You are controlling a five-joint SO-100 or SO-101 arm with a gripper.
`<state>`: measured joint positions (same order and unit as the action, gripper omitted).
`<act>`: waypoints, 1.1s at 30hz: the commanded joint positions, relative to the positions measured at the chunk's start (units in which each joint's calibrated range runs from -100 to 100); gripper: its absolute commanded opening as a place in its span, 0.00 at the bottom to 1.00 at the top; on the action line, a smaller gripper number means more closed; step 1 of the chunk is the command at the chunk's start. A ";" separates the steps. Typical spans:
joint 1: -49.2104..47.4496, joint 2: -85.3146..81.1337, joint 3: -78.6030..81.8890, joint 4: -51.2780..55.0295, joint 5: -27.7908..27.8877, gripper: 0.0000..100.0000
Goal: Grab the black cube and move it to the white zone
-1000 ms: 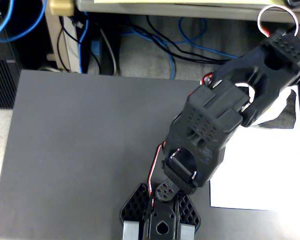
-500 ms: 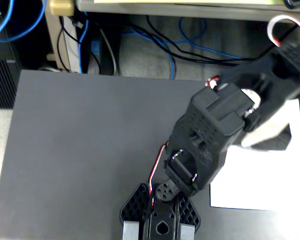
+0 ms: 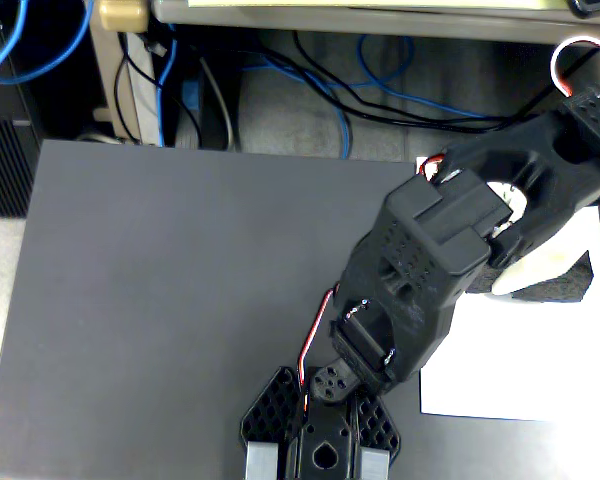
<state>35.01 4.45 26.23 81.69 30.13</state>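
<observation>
One camera looks down on me, and nearest its lower edge sits my base, black with perforated side panels, bolted at the near edge of the dark grey table. From there my arm rises and folds away to the upper right in this fixed view, a red and black wire running up its left side. My gripper is out at the far end, over the white zone, but my own wrist body covers all of the fingers but a pale one, so I cannot tell whether they are spread or closed, or whether anything sits between them. A dark, rough-edged shape shows just under my forearm on the paper's upper part; it may be the black cube or only shadow, and I cannot say which. The white zone lies flat on the table's right side, partly hidden beneath me. Beyond the table's far edge, blue and black cables trail across a grey floor under a desk.
</observation>
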 commanded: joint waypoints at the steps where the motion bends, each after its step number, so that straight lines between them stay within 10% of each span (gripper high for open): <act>1: 0.53 -0.97 -3.48 0.99 0.46 0.09; 7: 4.43 -0.97 -3.57 0.65 3.76 0.38; 26: -0.28 -1.05 -32.85 17.71 3.18 0.38; 33: -11.68 -1.05 -51.89 17.63 -7.71 0.38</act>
<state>28.95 4.45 -14.81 98.29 27.09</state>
